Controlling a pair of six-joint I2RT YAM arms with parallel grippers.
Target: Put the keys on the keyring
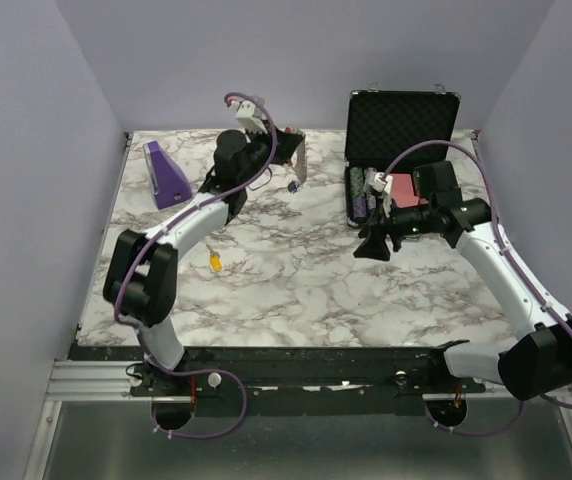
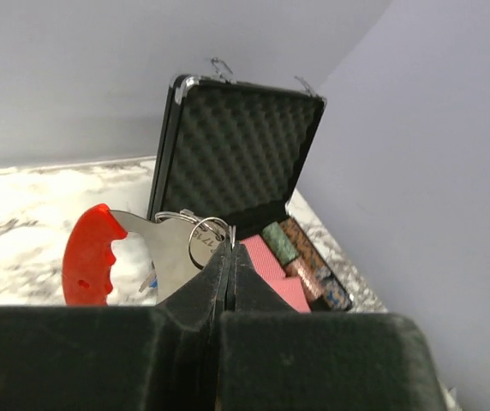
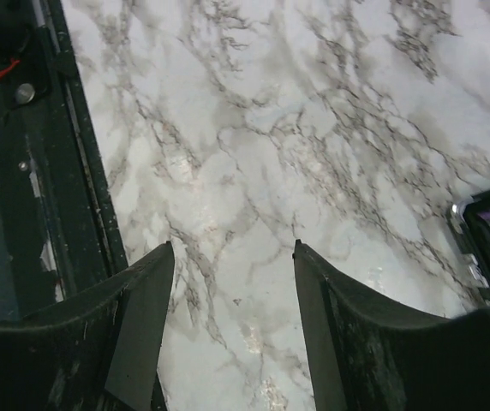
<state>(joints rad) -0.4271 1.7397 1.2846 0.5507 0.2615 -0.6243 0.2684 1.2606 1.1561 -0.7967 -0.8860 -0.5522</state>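
Half-hidden keyring (image 2: 172, 253)
The left gripper (image 2: 230, 248) covers its lower edge; the keys (image 1: 214, 262) look like specks from above.

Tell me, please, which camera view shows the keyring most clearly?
The left wrist view: the keyring fills the middle, red clip and silver ring plain, held in the shut left claw. The top external view shows only a small pale piece at that claw; the right wrist view shows none of it.
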